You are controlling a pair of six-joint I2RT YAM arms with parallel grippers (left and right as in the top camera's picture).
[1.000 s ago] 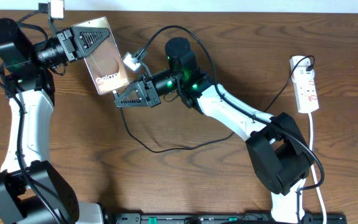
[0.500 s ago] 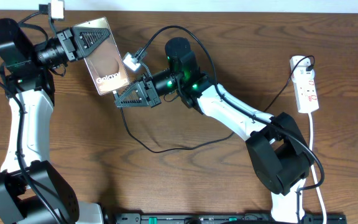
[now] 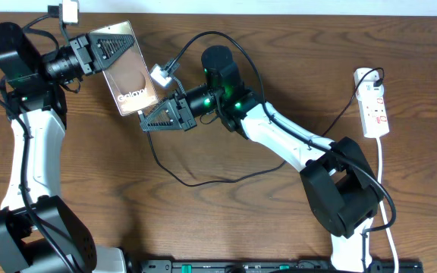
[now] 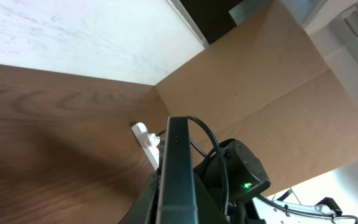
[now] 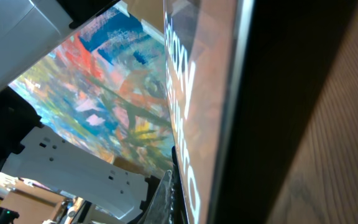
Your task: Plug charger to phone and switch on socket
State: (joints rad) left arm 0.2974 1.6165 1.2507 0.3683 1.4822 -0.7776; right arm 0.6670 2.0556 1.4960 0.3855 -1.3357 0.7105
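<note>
At the upper-left side of the phone (image 3: 131, 76), the left gripper (image 3: 120, 47) has its jaws clamped on it. At the phone's lower edge, the right gripper (image 3: 146, 121) has jaws closed around the charger (image 3: 196, 183). The socket (image 3: 375, 106) lies well apart, right of the phone.

1. This looks like a robotics lab test station: a left arm (image 3: 25, 152) and a right arm (image 3: 279, 136), both white and black, are mounted at one wood-grain tabletop (image 3: 203, 227).
2. A black equipment rail (image 3: 279, 266) lines its near edge.
3. A plain cardboard panel (image 4: 272, 81) screens one side, beside a pale wall (image 4: 73, 31).
</note>
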